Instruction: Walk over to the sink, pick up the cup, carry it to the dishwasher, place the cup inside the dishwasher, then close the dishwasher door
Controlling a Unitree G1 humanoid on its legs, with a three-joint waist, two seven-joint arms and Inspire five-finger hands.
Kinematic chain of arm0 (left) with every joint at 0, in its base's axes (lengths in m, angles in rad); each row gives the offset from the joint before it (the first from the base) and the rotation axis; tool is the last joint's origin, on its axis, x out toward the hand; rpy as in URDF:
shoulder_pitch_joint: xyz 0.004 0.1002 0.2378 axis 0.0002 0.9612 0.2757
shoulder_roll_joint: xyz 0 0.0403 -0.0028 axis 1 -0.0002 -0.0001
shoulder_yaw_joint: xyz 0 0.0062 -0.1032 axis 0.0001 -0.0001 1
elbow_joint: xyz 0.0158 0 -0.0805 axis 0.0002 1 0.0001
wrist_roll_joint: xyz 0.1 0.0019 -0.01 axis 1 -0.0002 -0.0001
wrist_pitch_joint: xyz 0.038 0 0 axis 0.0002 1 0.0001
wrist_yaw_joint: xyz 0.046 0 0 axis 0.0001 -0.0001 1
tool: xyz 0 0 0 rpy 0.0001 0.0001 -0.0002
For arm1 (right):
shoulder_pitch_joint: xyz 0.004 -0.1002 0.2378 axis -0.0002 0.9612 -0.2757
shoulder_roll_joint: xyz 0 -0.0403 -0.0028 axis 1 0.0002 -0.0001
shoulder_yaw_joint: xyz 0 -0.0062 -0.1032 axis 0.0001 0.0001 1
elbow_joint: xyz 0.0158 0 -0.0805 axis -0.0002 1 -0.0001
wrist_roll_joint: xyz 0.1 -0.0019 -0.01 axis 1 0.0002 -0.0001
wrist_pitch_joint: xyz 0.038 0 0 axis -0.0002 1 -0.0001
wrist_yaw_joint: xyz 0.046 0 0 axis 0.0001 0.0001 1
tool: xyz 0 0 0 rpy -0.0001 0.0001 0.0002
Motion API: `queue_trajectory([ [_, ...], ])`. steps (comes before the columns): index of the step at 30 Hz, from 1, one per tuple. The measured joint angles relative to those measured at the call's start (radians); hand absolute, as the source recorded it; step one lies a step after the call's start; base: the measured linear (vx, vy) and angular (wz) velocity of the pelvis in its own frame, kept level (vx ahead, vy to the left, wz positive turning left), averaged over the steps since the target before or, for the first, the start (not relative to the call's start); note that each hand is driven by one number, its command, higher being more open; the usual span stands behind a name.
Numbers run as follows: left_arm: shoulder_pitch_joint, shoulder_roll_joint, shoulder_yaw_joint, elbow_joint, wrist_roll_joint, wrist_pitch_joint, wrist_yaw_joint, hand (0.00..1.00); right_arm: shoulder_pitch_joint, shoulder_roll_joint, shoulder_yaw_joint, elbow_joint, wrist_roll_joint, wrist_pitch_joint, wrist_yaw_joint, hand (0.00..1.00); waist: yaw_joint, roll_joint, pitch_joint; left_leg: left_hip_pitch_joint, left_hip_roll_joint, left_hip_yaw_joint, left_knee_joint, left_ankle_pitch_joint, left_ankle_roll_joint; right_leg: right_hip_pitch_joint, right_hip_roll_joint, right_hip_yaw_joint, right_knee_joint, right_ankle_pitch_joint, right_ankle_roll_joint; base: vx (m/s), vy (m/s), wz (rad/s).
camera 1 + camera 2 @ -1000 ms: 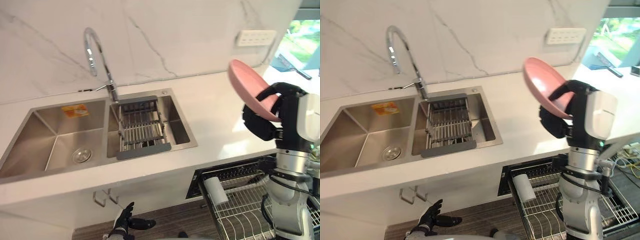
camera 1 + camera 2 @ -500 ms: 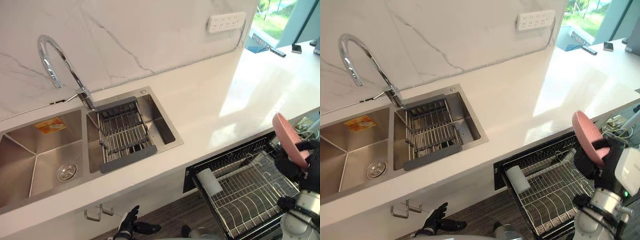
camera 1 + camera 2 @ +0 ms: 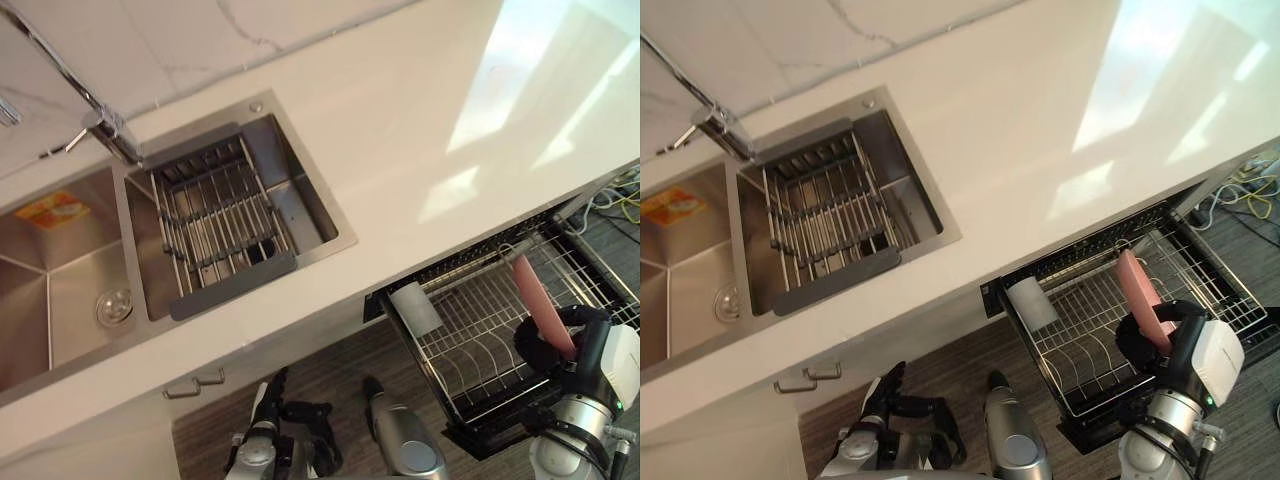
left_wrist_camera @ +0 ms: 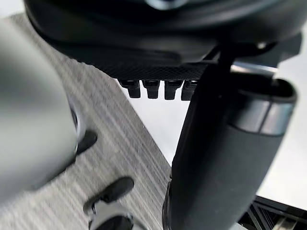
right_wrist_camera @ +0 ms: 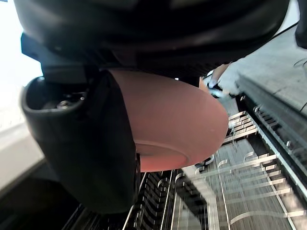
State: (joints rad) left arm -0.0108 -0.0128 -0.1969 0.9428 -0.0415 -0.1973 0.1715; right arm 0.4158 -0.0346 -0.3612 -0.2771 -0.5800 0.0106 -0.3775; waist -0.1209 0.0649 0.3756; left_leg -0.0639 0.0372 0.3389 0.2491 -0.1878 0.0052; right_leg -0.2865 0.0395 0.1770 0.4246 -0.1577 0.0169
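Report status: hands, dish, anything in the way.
Right hand shut on pink dish, held on edge over the rack. Left hand open, hanging low. White cylinder in the rack's left corner, clear of the dish.

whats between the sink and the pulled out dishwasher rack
Only bare white countertop lies between the sink and the rack, in both eye views.

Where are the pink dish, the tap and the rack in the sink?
Pink dish (image 3: pixel 1134 282): right eye view, its rim.
Tap (image 3: pixel 105 128): left eye view, its base.
Sink rack (image 3: pixel 232 283): left eye view, its grey front bar.
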Motion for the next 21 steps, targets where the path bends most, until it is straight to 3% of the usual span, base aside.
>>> queue_trajectory([
  [6, -0.047, -0.004, 0.015, -0.034, -0.017, -0.007, 0.015, 1.0, -0.113, -0.007, 0.008, 0.049, 0.01, 0.006, -0.022, 0.0, 0.026, -0.023, 0.068, -0.085, 0.016, -0.006, 0.077, -0.021, 0.005, -0.056, -0.003, -0.02, 0.025, -0.001, 0.001, -0.02, -0.022, 0.12],
  [12, -0.069, -0.008, 0.056, -0.035, -0.018, -0.005, 0.036, 1.0, -0.16, -0.016, 0.008, 0.137, 0.049, 0.007, -0.039, 0.0, 0.049, -0.021, 0.081, -0.139, 0.034, -0.017, 0.162, -0.055, 0.008, -0.084, -0.009, -0.054, 0.062, -0.005, -0.003, 0.02, -0.007, 0.04],
  [21, -0.096, -0.021, 0.091, -0.041, -0.018, -0.008, 0.056, 1.0, -0.159, -0.012, -0.024, 0.154, 0.089, 0.009, -0.076, 0.0, 0.063, -0.031, 0.095, -0.201, 0.055, -0.014, 0.307, -0.152, 0.017, -0.134, -0.023, -0.082, 0.188, -0.082, 0.004, -0.01, 0.013, 0.08],
])
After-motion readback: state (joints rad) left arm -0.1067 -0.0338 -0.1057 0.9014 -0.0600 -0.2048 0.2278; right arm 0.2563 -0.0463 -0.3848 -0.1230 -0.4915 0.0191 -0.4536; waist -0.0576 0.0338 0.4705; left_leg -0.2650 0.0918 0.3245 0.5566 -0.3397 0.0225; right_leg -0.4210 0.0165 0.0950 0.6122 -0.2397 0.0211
